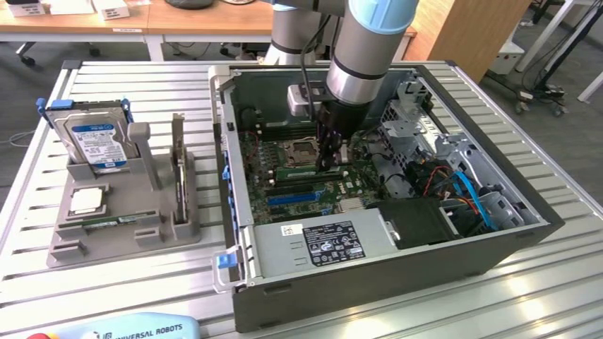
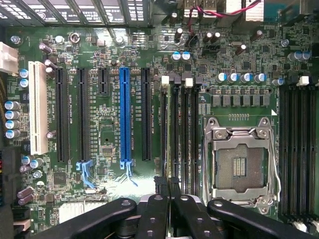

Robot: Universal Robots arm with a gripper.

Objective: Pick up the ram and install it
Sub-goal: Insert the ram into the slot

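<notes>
Pincer nearly closed, seemingly pinching the ram between its tips, at motherboard slots

You can read "UNIVERSAL ROBOTS" on the light blue box at about seven o'clock in the exterior view. The other labels are too small for you to read.

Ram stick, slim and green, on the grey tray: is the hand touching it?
Apart. The exterior view shows the slim green ram stick lying in the grey tray, with the hand well away inside the open dark computer case.
</notes>
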